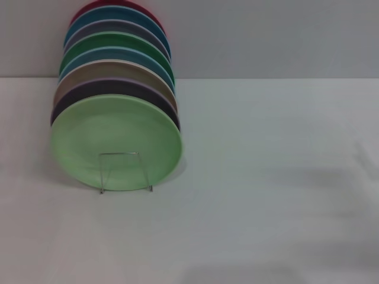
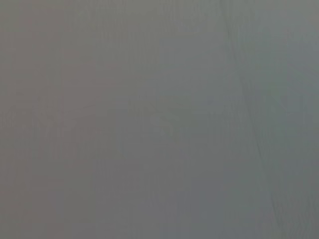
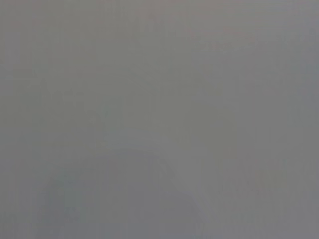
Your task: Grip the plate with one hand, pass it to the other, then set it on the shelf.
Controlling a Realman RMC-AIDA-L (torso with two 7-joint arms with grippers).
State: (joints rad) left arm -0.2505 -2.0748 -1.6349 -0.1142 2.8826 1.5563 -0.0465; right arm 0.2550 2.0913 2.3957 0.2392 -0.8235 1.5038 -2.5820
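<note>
The plate [image 1: 115, 142] stands on edge at the front of a row of upright plates [image 1: 112, 65] in the shelf [image 1: 125, 171], on the left side of the tabletop [image 1: 266, 177], its face turned forward. Neither claw appears in any view, so their state cannot be told. Sitting on the robot's left, the plate probably lies nearer the left arm.

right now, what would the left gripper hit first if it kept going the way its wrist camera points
Only a plain grey surface fills the left wrist view, so that comes first; how far off is unclear. The gripper itself is out of view.
</note>
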